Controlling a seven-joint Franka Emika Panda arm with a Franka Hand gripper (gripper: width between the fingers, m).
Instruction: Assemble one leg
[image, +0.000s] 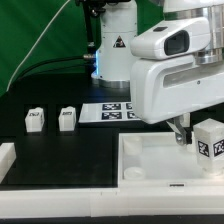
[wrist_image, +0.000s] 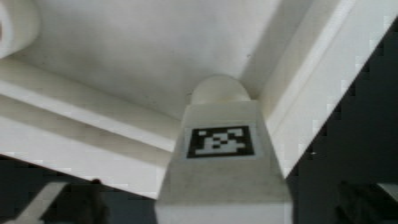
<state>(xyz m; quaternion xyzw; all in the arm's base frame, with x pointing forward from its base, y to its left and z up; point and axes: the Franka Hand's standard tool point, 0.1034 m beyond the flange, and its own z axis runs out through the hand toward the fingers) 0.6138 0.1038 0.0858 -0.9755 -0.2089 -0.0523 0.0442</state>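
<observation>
My gripper is closing on a leg, a small white block with black-and-white tags. It is around the leg just above the far corner of the large white tray-like part, at the exterior view's right. In the wrist view the leg runs out from between my dark fingers, its tag facing the camera, with the tray's raised rim close behind it. Two more legs stand on the black table at the exterior view's left.
The marker board lies flat behind the tray, in front of the arm's base. A white ledge sits at the exterior view's lower left. Green curtain at the back.
</observation>
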